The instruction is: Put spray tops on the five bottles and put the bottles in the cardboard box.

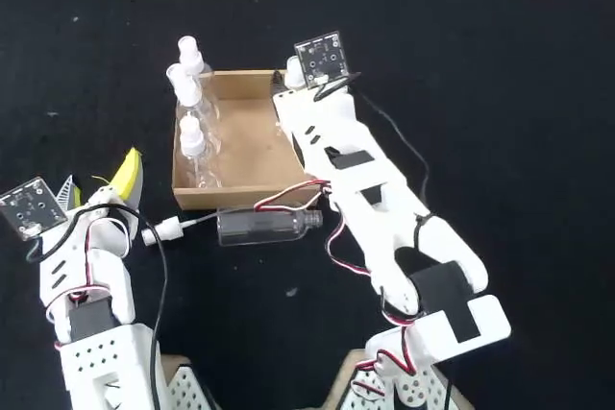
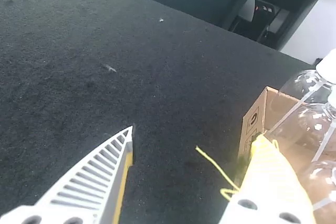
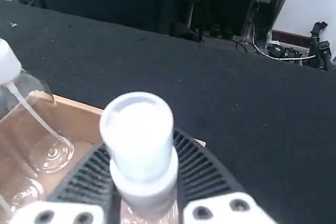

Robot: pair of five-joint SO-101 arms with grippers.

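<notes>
Bottles (image 1: 195, 156): three in box (image 1: 255, 141), one clamped in right hand (image 1: 290, 84), one on table (image 1: 500, 93); left hand (image 1: 100, 178) apart.

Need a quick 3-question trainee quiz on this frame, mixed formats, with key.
1. Count: besides the bottle held in the right claw, how many capped bottles stand in the cardboard box?
2. True or false: the lying bottle on the table in front of the box has its spray top on.
3. Pick one: the left claw is A) shut on a spray top, B) open and empty, C) shut on a bottle.
Key: 1. three. 2. false; a loose spray top lies beside it. 3. B.
</notes>
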